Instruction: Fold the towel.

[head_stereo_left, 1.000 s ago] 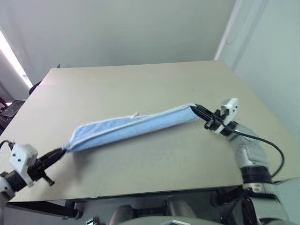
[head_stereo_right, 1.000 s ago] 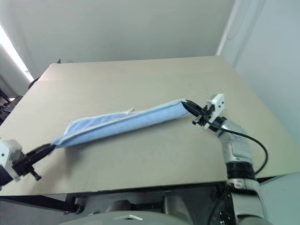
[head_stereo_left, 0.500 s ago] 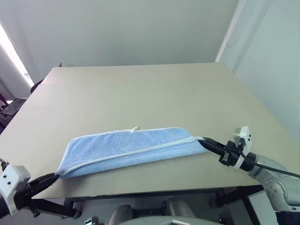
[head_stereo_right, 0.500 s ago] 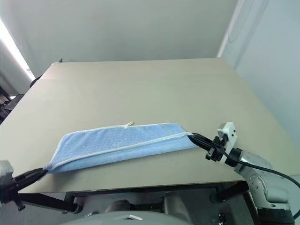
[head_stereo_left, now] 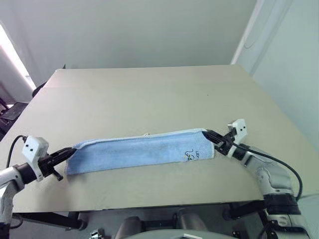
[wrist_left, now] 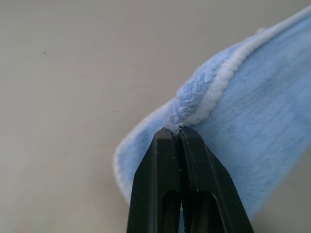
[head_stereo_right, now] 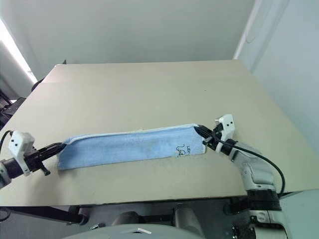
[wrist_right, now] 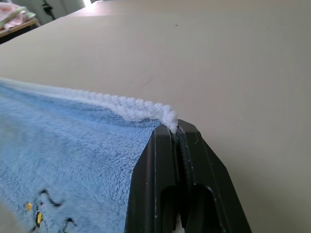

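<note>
The towel [head_stereo_left: 139, 152], light blue with white stitched edging, lies stretched as a long folded strip across the near part of the tan table [head_stereo_left: 149, 94]. A small dark embroidered mark [head_stereo_left: 191, 156] shows near its right end. My left gripper [head_stereo_left: 71, 151] is shut on the towel's left top corner [wrist_left: 187, 104]. My right gripper [head_stereo_left: 206, 133] is shut on the right top corner [wrist_right: 163, 114], both low over the table.
The table's near edge [head_stereo_left: 149, 201] runs just below the towel. Its right edge [head_stereo_left: 284, 124] lies close beyond my right arm. A grey wall stands behind the table, and dark furniture [head_stereo_left: 12, 112] sits past the left side.
Both grippers have carried the towel's top edge forward and down onto the table. The towel has turned over, so the embroidered mark now faces up.
</note>
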`<state>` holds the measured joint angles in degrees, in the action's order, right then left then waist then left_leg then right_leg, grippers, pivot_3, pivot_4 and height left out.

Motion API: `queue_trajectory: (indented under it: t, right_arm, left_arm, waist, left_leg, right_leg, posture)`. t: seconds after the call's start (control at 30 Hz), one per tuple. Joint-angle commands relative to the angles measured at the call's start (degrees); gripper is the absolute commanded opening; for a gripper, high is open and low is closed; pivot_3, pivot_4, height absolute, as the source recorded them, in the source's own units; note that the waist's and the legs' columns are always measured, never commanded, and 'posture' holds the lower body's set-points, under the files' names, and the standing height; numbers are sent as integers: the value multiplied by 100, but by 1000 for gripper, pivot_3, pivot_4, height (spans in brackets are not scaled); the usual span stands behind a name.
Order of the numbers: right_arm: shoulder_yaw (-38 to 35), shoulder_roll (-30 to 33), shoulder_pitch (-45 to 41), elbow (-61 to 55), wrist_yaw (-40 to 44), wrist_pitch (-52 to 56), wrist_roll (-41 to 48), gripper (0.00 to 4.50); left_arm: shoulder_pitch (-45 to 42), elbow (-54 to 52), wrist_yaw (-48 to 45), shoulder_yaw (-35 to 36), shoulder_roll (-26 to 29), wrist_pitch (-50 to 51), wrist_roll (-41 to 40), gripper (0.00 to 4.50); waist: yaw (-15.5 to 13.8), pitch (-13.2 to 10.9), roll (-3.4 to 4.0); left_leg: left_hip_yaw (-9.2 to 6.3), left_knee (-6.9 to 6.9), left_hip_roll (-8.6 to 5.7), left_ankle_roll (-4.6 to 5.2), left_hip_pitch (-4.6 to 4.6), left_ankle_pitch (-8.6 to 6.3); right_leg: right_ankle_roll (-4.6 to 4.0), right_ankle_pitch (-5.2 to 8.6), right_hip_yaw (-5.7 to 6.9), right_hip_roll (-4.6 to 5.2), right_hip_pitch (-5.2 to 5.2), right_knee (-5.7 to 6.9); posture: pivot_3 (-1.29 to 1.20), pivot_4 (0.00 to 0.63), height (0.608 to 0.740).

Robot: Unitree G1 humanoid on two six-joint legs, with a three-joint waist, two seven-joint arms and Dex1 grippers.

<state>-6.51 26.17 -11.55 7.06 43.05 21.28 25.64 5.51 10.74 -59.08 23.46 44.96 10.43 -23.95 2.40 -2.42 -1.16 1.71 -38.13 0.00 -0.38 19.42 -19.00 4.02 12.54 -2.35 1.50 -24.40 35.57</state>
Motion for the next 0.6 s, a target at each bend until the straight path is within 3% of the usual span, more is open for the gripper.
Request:
queue_trajectory:
  t: [0.03, 0.13, 0.23, 0.53, 0.6]
  right_arm:
    - [124, -60, -339, 297, -7, -229, -240, 0]
    - [206, -197, -523, 632, -46, -446, -417, 0]
    - [287, -334, -703, 991, -95, -841, -681, 690]
    - [207, -524, -886, 1019, -115, -976, -670, 3982]
    - [-46, -376, -1022, 816, -278, -309, -377, 4453]
  left_arm:
    - [-509, 609, 69, -254, 54, -116, 268, 32]
    - [-927, 1167, 81, -359, -61, -318, 320, 32]
    - [-1143, 1522, 38, -458, -143, -552, 384, 711]
    - [-1466, 1633, 497, -98, -248, -403, 132, 3964]
    - [-1424, 1349, 685, 261, -259, -423, -129, 3977]
  waist:
    - [5, 0, 0]
    - [8, 2, -3]
    - [22, 2, -3]
    - [2, 4, -5]
    - [11, 4, -5]
  left_leg:
    - [0, -2, -1, 0, -2, 0]
    - [0, -6, -2, 0, -5, 0]
    - [1, -7, -2, 0, -5, 0]
    - [-7, -12, -1, 0, -7, 0]
    - [-7, -13, -1, 0, -7, 0]
  right_leg:
    - [-1, 0, 0, 1, 2, 1]
    - [0, -2, -1, 2, 6, 5]
    - [3, -3, -2, 2, 3, 11]
    - [5, -4, -7, 14, -6, 47]
    - [5, -5, -7, 15, -6, 48]
  posture:
    - [0, 0, 740]
    - [0, 0, 740]
    - [0, 0, 740]
    - [0, 0, 740]
    - [0, 0, 740]
